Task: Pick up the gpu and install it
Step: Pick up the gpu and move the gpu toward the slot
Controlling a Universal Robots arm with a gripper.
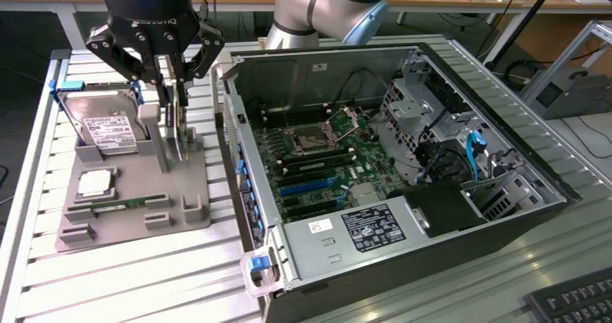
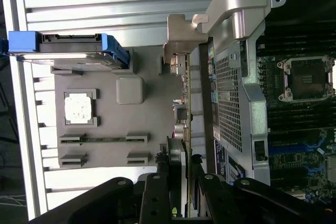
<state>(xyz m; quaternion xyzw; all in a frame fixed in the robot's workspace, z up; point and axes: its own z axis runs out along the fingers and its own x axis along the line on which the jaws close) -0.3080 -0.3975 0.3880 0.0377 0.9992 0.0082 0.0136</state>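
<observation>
The gpu (image 1: 174, 133) is a thin dark card with a silvery end bracket. It stands on edge over the grey parts tray (image 1: 125, 226), just beside the open computer case (image 1: 287, 72) on the exterior view's left. My gripper (image 1: 170, 94) comes down from above, shut on the card's upper edge. In the wrist view the gpu (image 2: 185, 103) runs edge-on between my fingertips (image 2: 176, 153), my gripper (image 2: 185, 156) clamping it. Whether its lower edge touches the tray I cannot tell. The motherboard (image 1: 316, 158) lies exposed inside the case, with blue slots (image 1: 304, 188).
On the tray lie a silver hard drive (image 1: 105, 126) in a blue carrier, a processor (image 1: 96, 183) and a green memory stick (image 1: 115, 205). The power supply (image 1: 368, 230) and drive cages (image 1: 421, 108) fill the case's sides. A keyboard (image 1: 574, 301) sits at the near right.
</observation>
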